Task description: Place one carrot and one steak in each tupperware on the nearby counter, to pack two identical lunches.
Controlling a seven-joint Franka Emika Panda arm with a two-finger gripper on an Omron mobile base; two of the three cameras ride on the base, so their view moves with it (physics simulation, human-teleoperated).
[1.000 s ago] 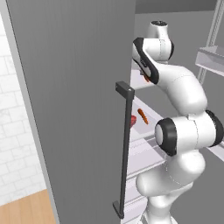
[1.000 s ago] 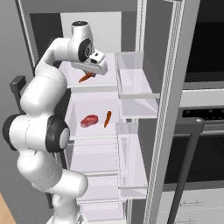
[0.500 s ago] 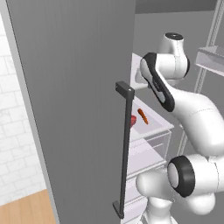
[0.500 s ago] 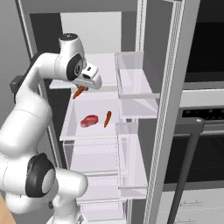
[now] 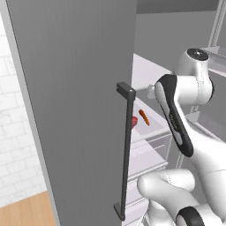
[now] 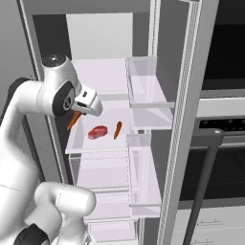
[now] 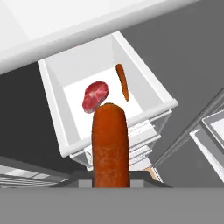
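Gripper [image 6: 79, 116] was clamped on one carrot [image 7: 109, 144], clear of fridge shelf [image 6: 79, 143]. Judged early stage: nothing packed as far as seen, tupperware and counter not seen. Steak [image 7: 95, 96] and second carrot [image 7: 122, 81] lay on shelf, carrot at 2 o'clock of steak. Obstacles: open fridge door [image 5: 75, 97] with handle [image 5: 126, 150] close at arm's left; door bins [image 6: 143, 86] on right.

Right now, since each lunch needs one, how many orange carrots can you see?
2. One orange carrot is held in the end effector; another orange carrot lies on the white fridge shelf beside the red steak. More may be hidden.
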